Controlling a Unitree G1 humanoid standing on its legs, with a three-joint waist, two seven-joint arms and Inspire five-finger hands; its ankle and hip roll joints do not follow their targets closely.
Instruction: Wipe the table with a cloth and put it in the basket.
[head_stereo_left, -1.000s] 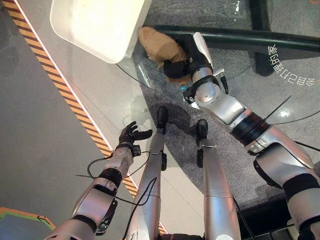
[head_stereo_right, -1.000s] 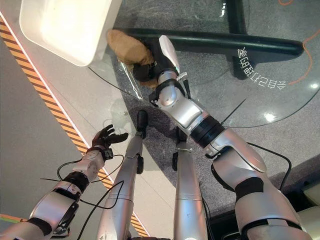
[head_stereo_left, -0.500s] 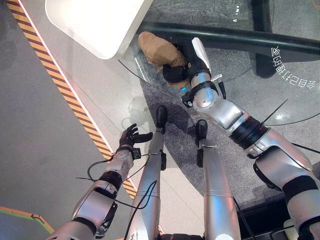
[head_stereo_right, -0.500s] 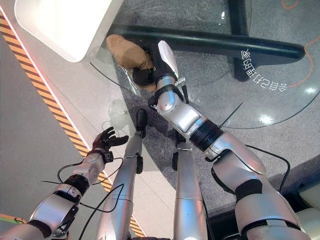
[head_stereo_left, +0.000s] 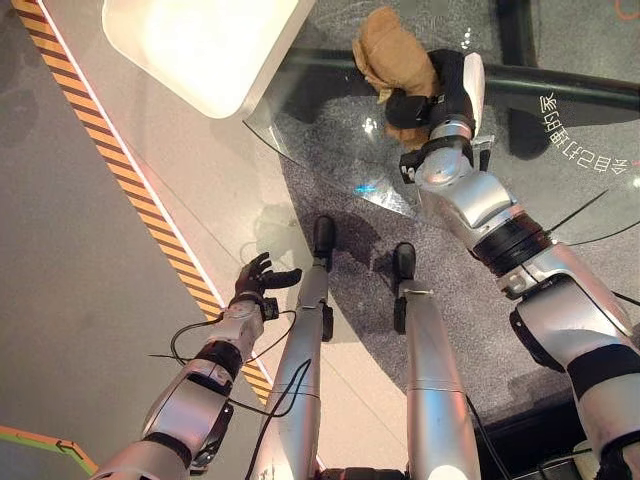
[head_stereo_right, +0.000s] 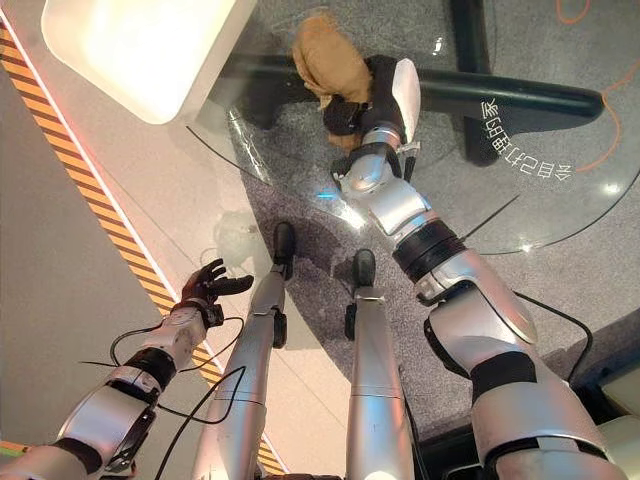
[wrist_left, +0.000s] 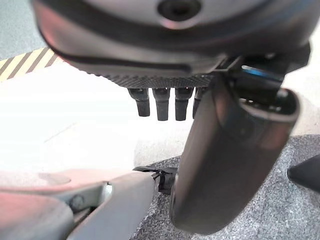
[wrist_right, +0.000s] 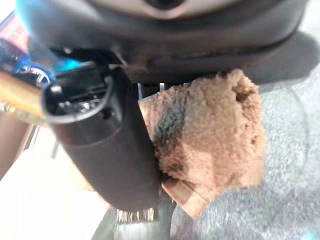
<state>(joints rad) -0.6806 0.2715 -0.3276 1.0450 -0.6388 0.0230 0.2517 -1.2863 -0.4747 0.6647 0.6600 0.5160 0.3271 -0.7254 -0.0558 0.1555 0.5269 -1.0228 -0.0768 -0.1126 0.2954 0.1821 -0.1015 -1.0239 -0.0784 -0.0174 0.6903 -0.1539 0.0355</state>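
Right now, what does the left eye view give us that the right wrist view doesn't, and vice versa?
Left eye view alone: the glass table, the white basket at its edge, the striped floor tape, and the left hand held open, low over the floor. Right wrist view alone: a close look at the cloth's nap, pressed against the thumb. Both: the right hand shut on the brown cloth over the table.

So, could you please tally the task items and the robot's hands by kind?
Brown cloth: 1, held by the right hand
White basket: 1
Glass table: 1
Robot hands: 2, the left hand idle
Total: 5
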